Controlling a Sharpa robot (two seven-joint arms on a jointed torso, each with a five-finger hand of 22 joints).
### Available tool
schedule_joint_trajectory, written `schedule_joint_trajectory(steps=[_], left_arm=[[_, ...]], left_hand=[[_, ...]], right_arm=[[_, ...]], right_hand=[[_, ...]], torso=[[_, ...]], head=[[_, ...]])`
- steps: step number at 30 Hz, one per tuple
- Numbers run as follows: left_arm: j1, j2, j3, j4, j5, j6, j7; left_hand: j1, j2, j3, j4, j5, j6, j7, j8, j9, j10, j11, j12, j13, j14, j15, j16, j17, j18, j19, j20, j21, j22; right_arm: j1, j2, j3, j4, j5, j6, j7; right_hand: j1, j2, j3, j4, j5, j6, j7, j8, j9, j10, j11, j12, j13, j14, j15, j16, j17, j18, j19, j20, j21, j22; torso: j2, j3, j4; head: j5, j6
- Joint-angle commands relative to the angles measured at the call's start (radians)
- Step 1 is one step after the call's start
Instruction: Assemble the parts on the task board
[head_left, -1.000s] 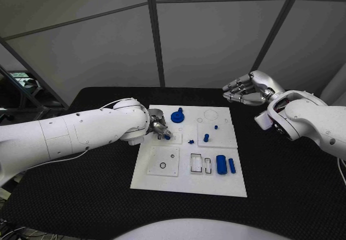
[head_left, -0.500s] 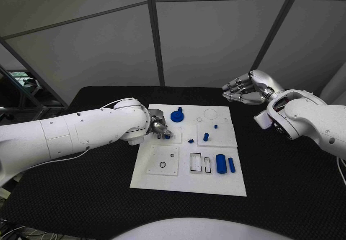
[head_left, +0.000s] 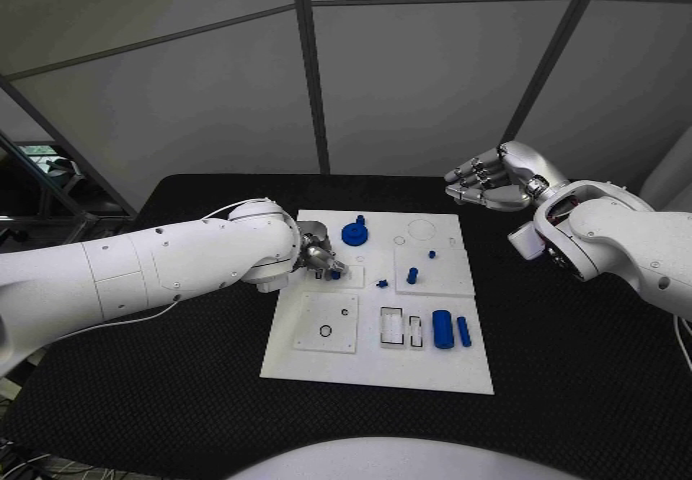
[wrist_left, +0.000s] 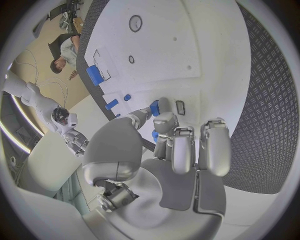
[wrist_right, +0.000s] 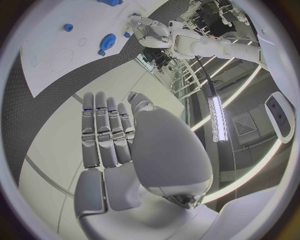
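Note:
The white task board (head_left: 378, 350) lies in the middle of the black table. My left hand (head_left: 317, 255) is low over the board's left side, and its thumb and a finger pinch a small blue part (head_left: 333, 271), also seen in the left wrist view (wrist_left: 154, 108) beside a small rectangular slot (wrist_left: 180, 107). On the board stand a blue round knob (head_left: 355, 235), a short peg (head_left: 413, 275) and two tiny pieces (head_left: 381, 284). A thick blue cylinder (head_left: 443, 329) and a thin bar (head_left: 463, 330) lie near the right edge. My right hand (head_left: 490, 180) hangs above the table's back right, holding nothing.
Empty recesses mark the board: a ring outline (head_left: 421, 229) at the back, a square plate with two holes (head_left: 327, 322) at the front left, and narrow frames (head_left: 392, 326) beside the cylinder. Black mat (head_left: 159, 380) surrounds the board on all sides.

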Motion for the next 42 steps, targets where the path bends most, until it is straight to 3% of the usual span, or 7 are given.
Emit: schedule_joint_trajectory(steps=[1, 11, 21, 25, 36, 38, 42], left_arm=[[0.001, 0.001, 0.0, -0.005, 0.0, 0.004, -0.004], [0.001, 0.002, 0.0, -0.011, 0.007, 0.004, -0.004], [0.001, -0.001, 0.001, -0.006, 0.016, -0.007, -0.003], [0.001, -0.005, 0.001, -0.002, 0.018, -0.016, -0.002], [0.002, -0.016, 0.003, 0.007, 0.02, -0.019, -0.002], [0.002, -0.02, 0.009, 0.009, 0.02, -0.016, -0.003], [0.003, -0.031, 0.038, 0.019, 0.016, 0.005, -0.006]], left_hand=[[-0.012, 0.001, -0.015, 0.006, 0.003, 0.009, -0.002, -0.005, -0.002, 0.009, -0.001, 0.007, 0.002, 0.096, -0.006, 0.005, 0.229, -0.02, 0.007, 0.002, 0.004, 0.071], [-0.02, 0.003, -0.037, 0.017, 0.003, 0.011, -0.002, -0.006, -0.004, 0.009, 0.0, 0.007, 0.002, 0.096, -0.006, 0.005, 0.229, -0.021, 0.008, 0.002, 0.004, 0.073], [-0.042, -0.013, -0.142, 0.058, 0.0, 0.015, -0.002, -0.008, -0.009, 0.009, -0.001, 0.008, 0.004, 0.096, -0.007, 0.005, 0.229, -0.021, 0.009, 0.002, 0.003, 0.076], [-0.032, -0.006, -0.193, 0.078, -0.04, 0.016, -0.003, -0.01, -0.011, 0.009, -0.001, 0.007, 0.004, 0.096, -0.007, 0.005, 0.229, -0.02, 0.008, 0.001, 0.001, 0.075], [-0.015, 0.002, -0.218, 0.086, -0.049, 0.015, -0.002, -0.011, -0.012, 0.007, -0.001, 0.004, 0.002, 0.096, -0.007, 0.005, 0.229, -0.019, 0.006, 0.001, -0.002, 0.073], [-0.007, 0.005, -0.224, 0.086, -0.049, 0.014, -0.002, -0.011, -0.013, 0.006, -0.001, 0.003, 0.001, 0.096, -0.007, 0.005, 0.229, -0.019, 0.005, 0.001, -0.003, 0.071], [0.015, 0.01, -0.239, 0.084, -0.048, 0.006, 0.0, -0.013, -0.013, -0.003, 0.001, -0.012, -0.014, 0.095, -0.006, 0.004, 0.228, -0.017, -0.001, 0.002, -0.011, 0.063]], right_arm=[[0.002, 0.0, 0.001, 0.001, 0.002, 0.006, 0.002], [0.002, 0.001, 0.001, -0.001, 0.002, 0.009, 0.001], [0.002, 0.002, 0.001, -0.002, 0.002, 0.011, 0.001], [0.002, 0.002, 0.001, -0.003, 0.002, 0.011, 0.0], [0.002, 0.004, 0.001, -0.007, 0.002, 0.013, 0.0], [0.002, 0.004, 0.001, -0.007, 0.002, 0.013, 0.0], [0.002, 0.003, 0.001, -0.009, 0.002, 0.013, 0.0]], right_hand=[[-0.01, -0.003, 0.003, 0.002, 0.006, -0.007, -0.003, 0.0, 0.0, -0.006, 0.001, -0.004, 0.0, 0.002, 0.007, -0.006, -0.002, 0.01, 0.007, 0.002, -0.001, -0.001], [-0.012, -0.003, 0.003, 0.002, 0.006, -0.007, -0.003, 0.0, 0.0, -0.006, 0.001, -0.004, 0.0, 0.002, 0.007, -0.006, -0.002, 0.01, 0.007, 0.002, -0.002, -0.001], [-0.017, -0.003, 0.003, 0.003, 0.007, -0.007, -0.003, 0.0, 0.0, -0.007, 0.002, -0.004, 0.0, 0.002, 0.007, -0.006, -0.003, 0.01, 0.008, 0.003, -0.005, -0.003], [-0.017, -0.003, 0.003, 0.003, 0.007, -0.007, -0.003, 0.0, 0.0, -0.007, 0.002, -0.004, 0.0, 0.002, 0.007, -0.006, -0.003, 0.01, 0.008, 0.003, -0.005, -0.003], [-0.02, -0.003, 0.003, 0.004, 0.007, -0.008, -0.003, 0.0, 0.0, -0.007, 0.002, -0.004, 0.0, 0.002, 0.008, -0.006, -0.004, 0.01, 0.009, 0.003, -0.006, -0.004], [-0.02, -0.003, 0.003, 0.004, 0.007, -0.008, -0.003, 0.0, 0.0, -0.007, 0.002, -0.004, 0.0, 0.002, 0.008, -0.006, -0.004, 0.01, 0.009, 0.003, -0.006, -0.004], [-0.02, -0.003, 0.003, 0.004, 0.007, -0.008, -0.003, 0.0, 0.0, -0.007, 0.002, -0.004, 0.0, 0.002, 0.008, -0.006, -0.004, 0.01, 0.009, 0.003, -0.006, -0.004]], torso=[[0.0, 0.0, -0.0004], [0.001, 0.0, 0.0003], [0.0, -0.0002, 0.0012], [-0.001, -0.0001, 0.0004], [0.0, -0.0002, 0.0], [0.0, -0.0004, 0.0], [0.0, -0.0007, 0.001]], head=[[-0.001, 0.001], [-0.002, 0.0], [-0.002, -0.002], [-0.001, -0.003], [0.0, -0.002], [-0.001, -0.002], [-0.002, -0.001]])
